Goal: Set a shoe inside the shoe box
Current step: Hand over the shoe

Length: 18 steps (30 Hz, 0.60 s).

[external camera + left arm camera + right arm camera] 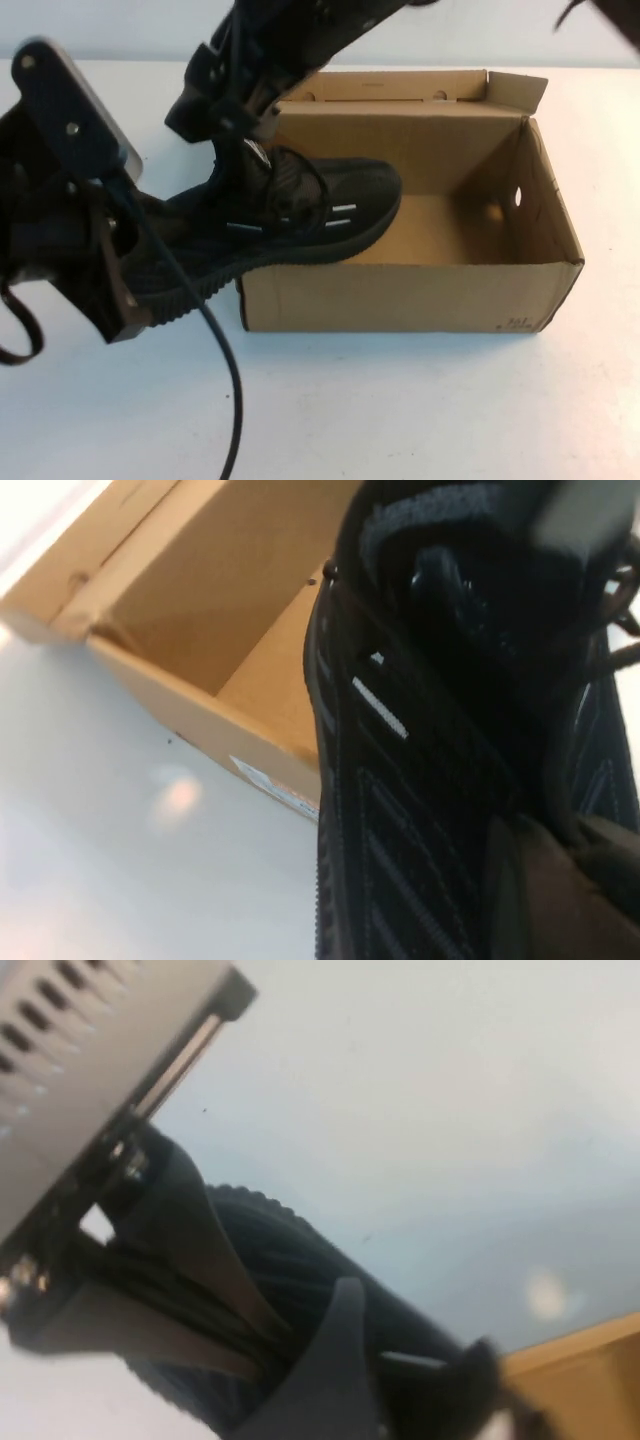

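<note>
The black knit shoe (330,200) hangs tilted over the left wall of the brown cardboard shoe box (400,295). Its toe is above the box and its heel sticks out to the left, above the table. My left gripper (150,275) is shut on the heel end. The left wrist view shows the shoe's side and ridged sole (400,780) close up, with the box's inside (200,610) beyond. My right gripper (250,150) reaches down from the back and is open by the shoe at the tongue. The right wrist view shows the shoe's sole (300,1270) and a box corner (590,1380).
The box stands open on the white table (420,410), with an upright flap (515,92) at the back right. A black cable (232,400) hangs from my left arm across the table in front. My left arm's camera housing (80,1040) sits close beside my right wrist.
</note>
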Each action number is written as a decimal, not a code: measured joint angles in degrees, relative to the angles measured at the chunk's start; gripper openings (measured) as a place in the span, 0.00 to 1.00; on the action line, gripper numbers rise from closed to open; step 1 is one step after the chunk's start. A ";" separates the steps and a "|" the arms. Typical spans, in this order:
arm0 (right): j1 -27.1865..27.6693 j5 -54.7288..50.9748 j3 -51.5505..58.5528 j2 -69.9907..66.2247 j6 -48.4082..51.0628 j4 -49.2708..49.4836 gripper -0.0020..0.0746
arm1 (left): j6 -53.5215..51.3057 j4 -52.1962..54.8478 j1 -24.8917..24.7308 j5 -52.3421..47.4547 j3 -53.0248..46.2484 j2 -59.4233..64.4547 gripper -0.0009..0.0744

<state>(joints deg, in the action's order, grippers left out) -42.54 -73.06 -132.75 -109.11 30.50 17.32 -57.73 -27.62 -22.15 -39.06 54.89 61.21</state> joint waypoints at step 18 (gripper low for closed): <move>0.00 0.00 19.38 22.05 7.57 -6.19 0.84 | -4.72 3.13 0.00 -12.75 5.87 -0.50 0.05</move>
<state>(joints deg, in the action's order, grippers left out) -42.54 -73.06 -113.37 -87.06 38.07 11.13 -62.45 -24.50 -22.15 -51.81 60.76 60.70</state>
